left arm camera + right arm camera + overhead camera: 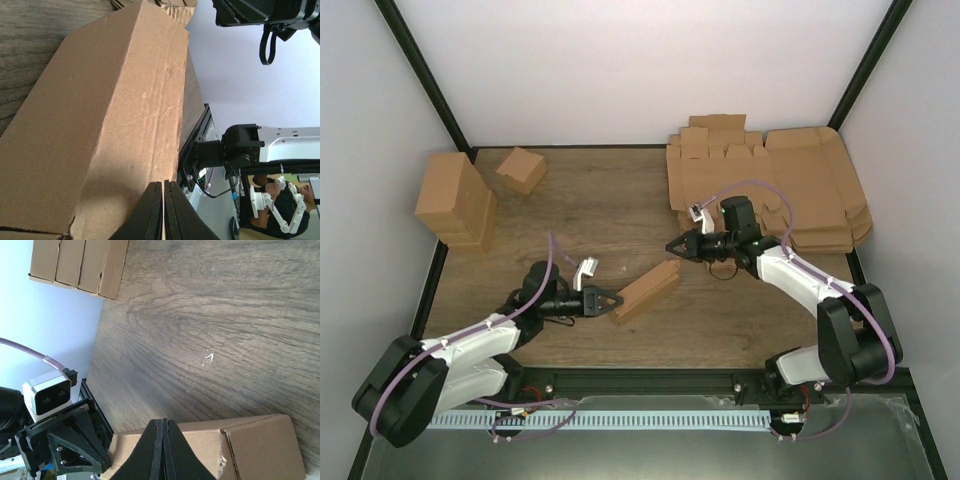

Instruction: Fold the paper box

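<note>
The paper box lies in the middle of the table as a long, narrow, partly closed brown carton, slanting from near left to far right. My left gripper is shut, its tips at the carton's near left end. In the left wrist view the fingers are pressed together against the carton's long side. My right gripper is shut and empty, just beyond the carton's far right end. In the right wrist view its closed tips hang over the carton, whose end flap shows a torn edge.
A stack of large flat cardboard sheets lies at the back right, behind the right arm. A tall brown cardboard block stands at the back left, also in the right wrist view. A small folded carton sits beside it.
</note>
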Robot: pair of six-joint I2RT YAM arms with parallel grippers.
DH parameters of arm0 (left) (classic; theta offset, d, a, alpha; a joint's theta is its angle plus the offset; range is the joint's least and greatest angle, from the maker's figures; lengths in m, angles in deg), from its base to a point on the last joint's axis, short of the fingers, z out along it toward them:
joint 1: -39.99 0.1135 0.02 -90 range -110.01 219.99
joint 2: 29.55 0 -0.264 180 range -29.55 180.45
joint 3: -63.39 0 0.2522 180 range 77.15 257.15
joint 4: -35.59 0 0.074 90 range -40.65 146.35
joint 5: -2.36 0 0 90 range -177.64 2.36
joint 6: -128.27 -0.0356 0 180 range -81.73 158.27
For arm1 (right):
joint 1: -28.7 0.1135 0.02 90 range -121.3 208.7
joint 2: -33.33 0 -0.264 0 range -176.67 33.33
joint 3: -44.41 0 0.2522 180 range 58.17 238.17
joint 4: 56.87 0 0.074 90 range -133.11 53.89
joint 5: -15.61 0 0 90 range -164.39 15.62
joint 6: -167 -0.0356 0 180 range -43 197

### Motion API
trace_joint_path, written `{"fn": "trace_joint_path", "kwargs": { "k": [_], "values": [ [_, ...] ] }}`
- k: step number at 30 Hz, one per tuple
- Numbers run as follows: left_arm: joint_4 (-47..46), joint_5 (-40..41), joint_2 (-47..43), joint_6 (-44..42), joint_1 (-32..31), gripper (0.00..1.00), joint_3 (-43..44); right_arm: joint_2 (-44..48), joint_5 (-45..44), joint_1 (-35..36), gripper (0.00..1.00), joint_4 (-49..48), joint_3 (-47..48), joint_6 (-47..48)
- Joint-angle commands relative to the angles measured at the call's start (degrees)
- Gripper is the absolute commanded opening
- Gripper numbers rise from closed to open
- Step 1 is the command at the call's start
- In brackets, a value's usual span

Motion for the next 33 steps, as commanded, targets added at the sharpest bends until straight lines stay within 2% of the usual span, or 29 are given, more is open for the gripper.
{"fn": "trace_joint_path", "kwargs": {
  "k": [1, 9, 16, 22, 33],
  "values": [
    [2.46, 0.02, -0.97, -1.72, 0.30, 0.04, 1.45, 0.80, 1.37, -0.44, 0.01, 1.94, 2.20, 1.61],
    [9.23, 1.22, -3.13, -4.42, 0.30, 0.04, 4.32, 3.02, -2.14, -0.45, 0.01, 5.36, 4.03, 8.16],
    [24.09, 3.79, -4.21, -12.12, 0.25, 0.08, 12.75, 6.86, -6.99, -0.45, 0.01, 7.10, 2.55, 13.73],
    [31.29, 5.93, -4.31, -16.34, 0.28, 0.16, 18.04, 11.59, -8.50, -0.43, 0.01, 3.41, 0.32, 14.81],
    [39.63, 7.96, -2.51, -21.68, 0.17, 0.34, 24.36, 15.49, -11.06, -0.43, 0.02, 4.07, -0.03, 18.31]
  ]
}}
